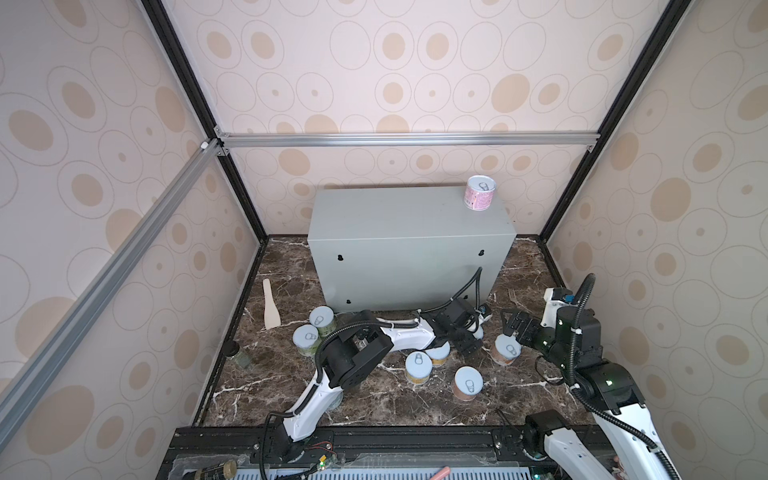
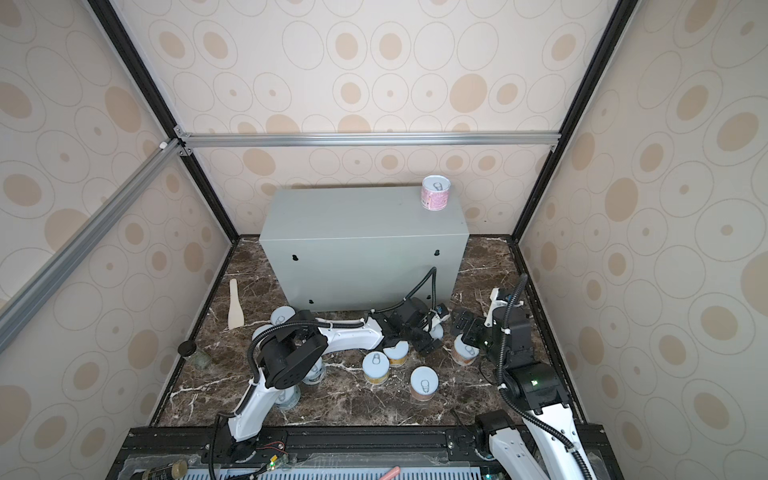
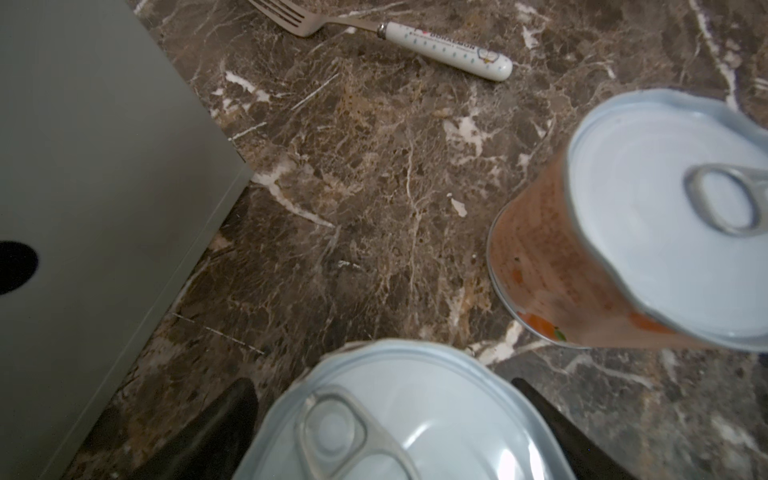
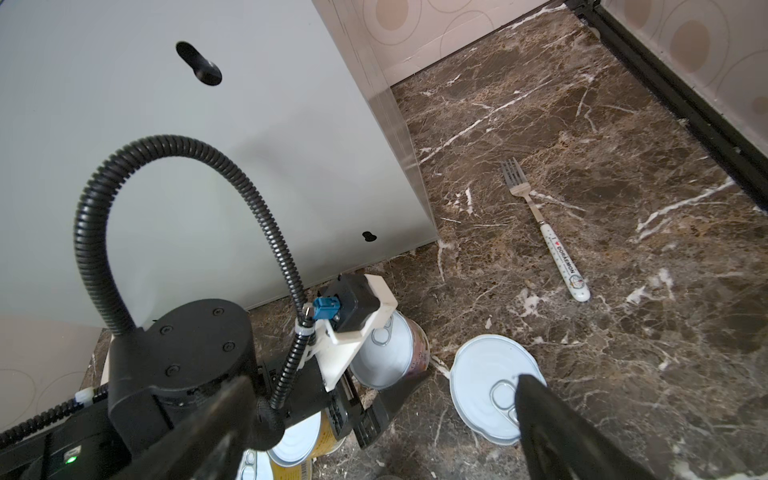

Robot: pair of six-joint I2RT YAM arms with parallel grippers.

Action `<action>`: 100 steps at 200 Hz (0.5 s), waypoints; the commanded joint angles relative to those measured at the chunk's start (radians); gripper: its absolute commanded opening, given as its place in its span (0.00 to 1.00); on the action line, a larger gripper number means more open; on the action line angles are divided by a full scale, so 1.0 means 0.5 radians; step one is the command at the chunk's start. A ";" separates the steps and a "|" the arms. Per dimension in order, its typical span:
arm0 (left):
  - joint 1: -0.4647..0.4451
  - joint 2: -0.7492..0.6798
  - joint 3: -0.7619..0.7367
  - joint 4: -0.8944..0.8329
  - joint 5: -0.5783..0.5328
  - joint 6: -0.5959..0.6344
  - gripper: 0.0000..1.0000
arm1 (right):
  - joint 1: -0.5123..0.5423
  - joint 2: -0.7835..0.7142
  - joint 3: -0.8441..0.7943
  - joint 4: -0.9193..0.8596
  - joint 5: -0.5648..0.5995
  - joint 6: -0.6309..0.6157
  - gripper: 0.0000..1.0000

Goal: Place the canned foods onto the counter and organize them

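The counter (image 1: 409,245) is a grey box at the back, and a pink can (image 1: 480,193) stands on its right end. The other canned foods stand on the marble: two green (image 1: 322,320), two yellow (image 1: 417,365) and two orange (image 1: 468,382). My left gripper (image 1: 471,338) reaches across the front of the counter. It is open, with its fingers (image 3: 224,419) flanking a pinkish-labelled can (image 3: 395,415). My right gripper (image 1: 512,332) hangs open high above the marble and holds nothing. In a top view, two more cans (image 2: 313,374) are half hidden under the left arm.
A fork (image 4: 544,232) lies on the marble to the right of the counter. A wooden spatula (image 1: 270,307) lies on the left, and a small dark-lidded jar (image 1: 235,351) is near the left wall. Black frame rails and papered walls close in the floor.
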 commanded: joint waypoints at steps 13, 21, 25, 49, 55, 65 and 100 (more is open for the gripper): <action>0.000 0.084 0.046 0.121 -0.015 -0.006 0.92 | -0.008 -0.019 -0.036 0.025 -0.010 -0.024 1.00; 0.000 0.096 0.040 0.154 -0.023 -0.019 0.92 | -0.010 -0.019 -0.037 0.030 -0.012 -0.022 1.00; 0.001 0.102 0.034 0.169 -0.031 -0.023 0.91 | -0.010 -0.021 -0.037 0.029 -0.012 -0.022 1.00; -0.001 0.123 0.000 0.282 -0.059 -0.047 0.90 | -0.009 -0.022 -0.035 0.032 -0.011 -0.025 1.00; 0.001 0.127 -0.007 0.312 -0.063 -0.048 0.90 | -0.010 -0.022 -0.038 0.036 -0.012 -0.025 1.00; 0.000 0.138 -0.013 0.346 -0.066 -0.057 0.89 | -0.010 -0.020 -0.042 0.038 -0.014 -0.027 1.00; 0.001 0.180 0.006 0.402 -0.067 -0.077 0.85 | -0.010 -0.021 -0.048 0.043 -0.013 -0.028 1.00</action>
